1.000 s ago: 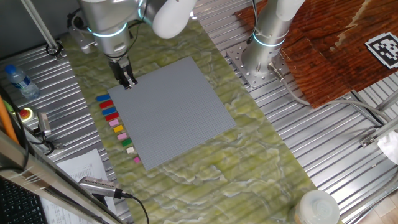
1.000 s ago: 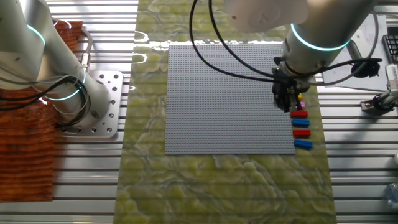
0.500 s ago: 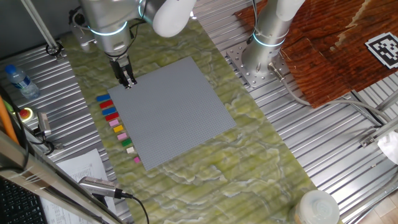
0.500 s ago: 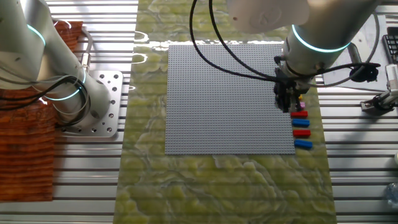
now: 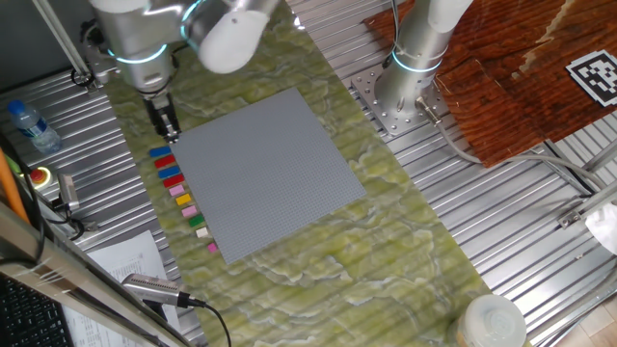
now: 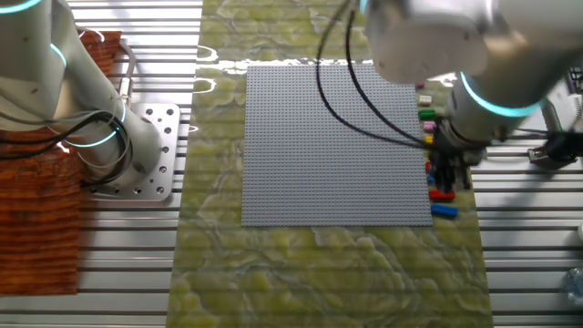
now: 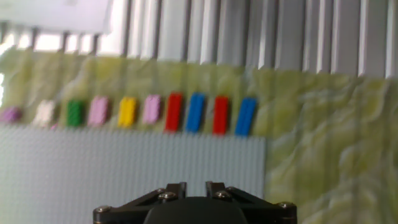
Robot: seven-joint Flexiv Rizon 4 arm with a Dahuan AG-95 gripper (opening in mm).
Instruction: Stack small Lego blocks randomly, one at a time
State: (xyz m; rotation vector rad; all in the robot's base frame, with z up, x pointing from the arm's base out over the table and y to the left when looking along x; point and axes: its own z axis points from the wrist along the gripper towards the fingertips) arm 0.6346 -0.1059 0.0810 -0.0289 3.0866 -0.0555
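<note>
The small Lego blocks [image 5: 179, 191] lie in one row on the green mat along the grey baseplate's [image 5: 265, 173] left edge. In the hand view the row runs blue [image 7: 246, 116], red [image 7: 220, 115], blue [image 7: 196, 112], red [image 7: 174, 112], pink [image 7: 152, 109], yellow [image 7: 127, 111], pink, green [image 7: 75, 112], cream [image 7: 44, 113], pink. My gripper [image 5: 168, 132] hangs just above the blue end of the row, apart from the blocks. Its fingertips [image 7: 178, 186] show a narrow gap with nothing in it. In the other fixed view the gripper [image 6: 446, 179] hides part of the row; a blue block [image 6: 444, 210] shows below it.
A second robot arm's base [image 5: 405, 77] stands on a metal plate beyond the baseplate. A rust-coloured cloth [image 5: 521, 67] lies at the back right. A water bottle [image 5: 29, 125], papers and a tool [image 5: 159, 289] lie left of the mat.
The arm has moved off the baseplate's corner and out over the blue and red end of the block row. The blocks have not moved.
</note>
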